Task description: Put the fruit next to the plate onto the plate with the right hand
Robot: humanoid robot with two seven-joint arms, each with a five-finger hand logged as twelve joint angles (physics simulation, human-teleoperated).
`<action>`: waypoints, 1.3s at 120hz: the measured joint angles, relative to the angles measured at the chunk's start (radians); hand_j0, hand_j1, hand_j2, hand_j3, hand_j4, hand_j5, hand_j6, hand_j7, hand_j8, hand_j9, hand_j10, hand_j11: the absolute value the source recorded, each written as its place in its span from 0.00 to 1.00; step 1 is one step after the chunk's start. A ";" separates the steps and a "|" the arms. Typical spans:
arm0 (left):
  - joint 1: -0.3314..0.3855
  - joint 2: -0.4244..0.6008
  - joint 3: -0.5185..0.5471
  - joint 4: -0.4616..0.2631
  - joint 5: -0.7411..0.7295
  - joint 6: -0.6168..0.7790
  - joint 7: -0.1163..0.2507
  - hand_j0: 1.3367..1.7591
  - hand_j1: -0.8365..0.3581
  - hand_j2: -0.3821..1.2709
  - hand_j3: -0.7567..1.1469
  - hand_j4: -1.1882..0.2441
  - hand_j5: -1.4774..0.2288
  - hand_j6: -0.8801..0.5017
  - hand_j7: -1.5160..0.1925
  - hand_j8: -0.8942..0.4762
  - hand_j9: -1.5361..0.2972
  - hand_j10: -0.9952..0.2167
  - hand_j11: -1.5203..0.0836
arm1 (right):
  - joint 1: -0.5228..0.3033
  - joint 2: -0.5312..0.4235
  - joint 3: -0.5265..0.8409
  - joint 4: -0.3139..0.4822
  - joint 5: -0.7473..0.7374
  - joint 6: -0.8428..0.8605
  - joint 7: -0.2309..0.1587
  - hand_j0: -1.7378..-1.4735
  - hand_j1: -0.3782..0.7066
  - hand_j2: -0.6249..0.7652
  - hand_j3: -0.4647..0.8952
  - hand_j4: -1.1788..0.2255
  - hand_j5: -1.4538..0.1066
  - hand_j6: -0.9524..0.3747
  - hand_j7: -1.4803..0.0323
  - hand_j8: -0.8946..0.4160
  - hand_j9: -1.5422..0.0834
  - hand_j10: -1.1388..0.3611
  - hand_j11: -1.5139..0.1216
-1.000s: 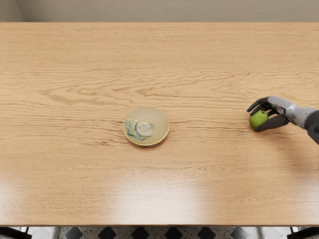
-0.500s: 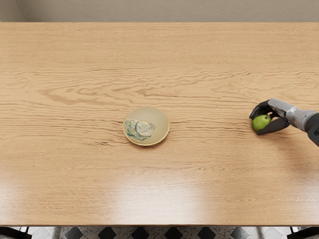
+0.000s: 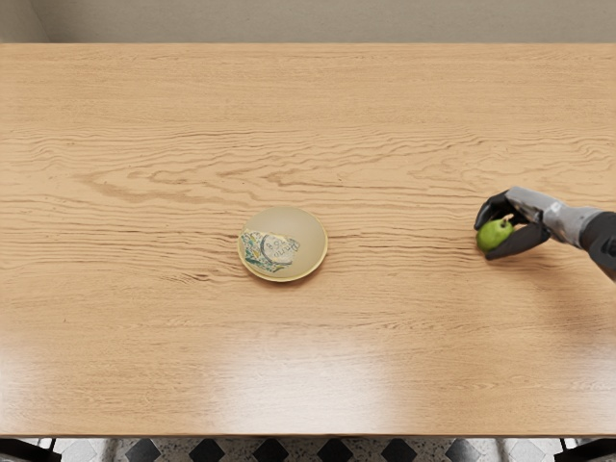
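A small green fruit [image 3: 494,233] is at the right side of the wooden table, held in my right hand [image 3: 508,224], whose dark fingers curl around it from behind and below. The right arm enters from the picture's right edge. A round yellowish plate [image 3: 298,231] with a printed pattern lies near the table's middle, well to the left of the fruit, with nothing on it. The left arm is out of sight.
The wooden table [image 3: 289,125] fills the view, with its front edge near the bottom and a checkered floor below it. A pale wall runs along the far edge.
The right hand with the fruit dipped slightly down and right half a second ago, and has since shifted left and a little up, toward the plate.
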 joint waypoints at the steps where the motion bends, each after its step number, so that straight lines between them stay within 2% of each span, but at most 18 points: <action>1: 0.000 0.000 0.000 0.000 0.000 0.000 0.000 0.76 0.97 0.23 0.40 0.81 0.85 0.62 0.87 0.64 0.82 0.80 0.93 | 0.002 0.000 0.000 0.000 0.002 0.003 0.000 0.34 0.58 0.51 0.34 0.31 0.27 0.36 0.32 0.47 0.31 0.46 0.28; 29: 0.000 0.000 0.000 0.000 0.000 0.000 0.000 0.76 0.97 0.23 0.40 0.81 0.85 0.62 0.87 0.64 0.82 0.80 0.93 | 0.056 0.020 0.003 0.004 0.075 0.101 -0.005 0.33 0.60 0.53 0.34 0.31 0.25 0.37 0.32 0.48 0.31 0.47 0.28; 57: 0.000 0.000 0.000 0.000 0.000 0.000 0.000 0.76 0.97 0.23 0.40 0.81 0.85 0.62 0.87 0.64 0.82 0.80 0.93 | 0.111 0.061 0.002 0.005 0.154 0.168 -0.011 0.33 0.56 0.49 0.34 0.31 0.24 0.36 0.31 0.47 0.30 0.46 0.28; 62: 0.000 0.000 0.000 0.000 0.000 0.000 0.000 0.76 0.97 0.23 0.40 0.81 0.85 0.62 0.87 0.64 0.82 0.80 0.93 | 0.121 0.074 0.002 0.005 0.167 0.179 -0.012 0.33 0.58 0.54 0.34 0.31 0.25 0.36 0.31 0.47 0.31 0.46 0.28; 70: 0.000 0.000 0.000 0.000 0.000 0.000 0.000 0.76 0.97 0.23 0.40 0.81 0.85 0.62 0.87 0.64 0.82 0.80 0.93 | 0.137 0.097 0.001 0.005 0.189 0.196 -0.014 0.33 0.60 0.56 0.34 0.31 0.24 0.37 0.31 0.48 0.31 0.46 0.29; 156: 0.000 0.000 0.000 0.000 0.000 0.000 0.000 0.76 0.97 0.23 0.40 0.81 0.85 0.62 0.87 0.64 0.82 0.80 0.93 | 0.256 0.293 0.002 0.010 0.290 0.248 -0.050 0.32 0.67 0.62 0.34 0.31 0.21 0.42 0.30 0.53 0.29 0.50 0.27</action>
